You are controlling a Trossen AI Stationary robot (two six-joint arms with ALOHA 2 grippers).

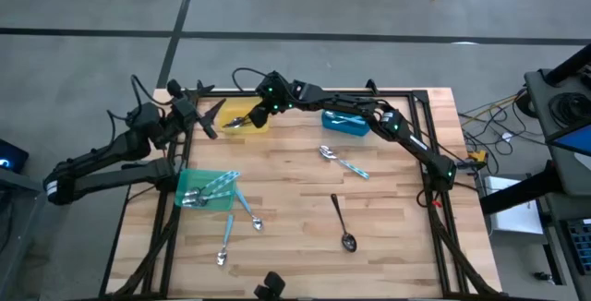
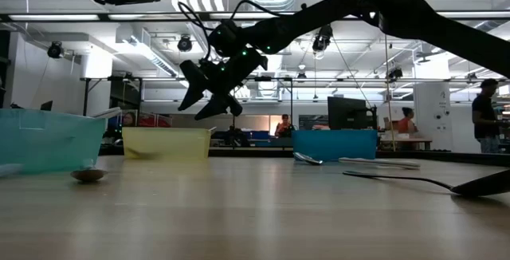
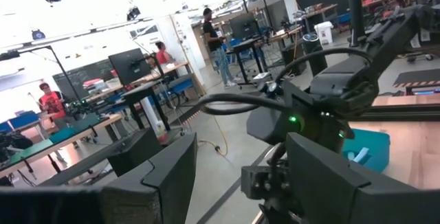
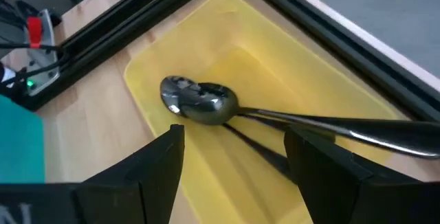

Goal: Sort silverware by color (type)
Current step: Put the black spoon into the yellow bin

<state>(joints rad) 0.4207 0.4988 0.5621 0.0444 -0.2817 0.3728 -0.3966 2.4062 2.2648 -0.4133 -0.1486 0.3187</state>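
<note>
On the worktop (image 1: 305,190), taking the high view as a clock face, the near edge at 6 o'clock has a black spoon (image 1: 343,224) at about 5, bowl toward the near edge, well apart from everything else. At about 7 two blue-handled spoons (image 1: 236,222) lie on bare wood just beside the green bin (image 1: 209,193), which holds several more blue-handled pieces (image 1: 208,188) at about 8. Near the centre, slightly toward 1, another spoon, silver bowl with a blue handle, lies on the wood. Farther back, at about 12, the blue bin (image 1: 345,123) holds pale utensils, though I cannot tell how many. To its left, at about 11, sits the yellow bin (image 1: 251,119); the right wrist view shows a dark shiny spoon (image 4: 206,104) lying in it with its handle running toward the rim, and a second dark handle beneath. The right claw (image 1: 242,121) hangs above this bin with its fingers (image 4: 134,176) spread wide, pinching nothing; the low view shows it clear of the bin's rim. The left claw (image 1: 209,116) waits at about 10, off the worktop's far left corner, fingers spread and empty.
</note>
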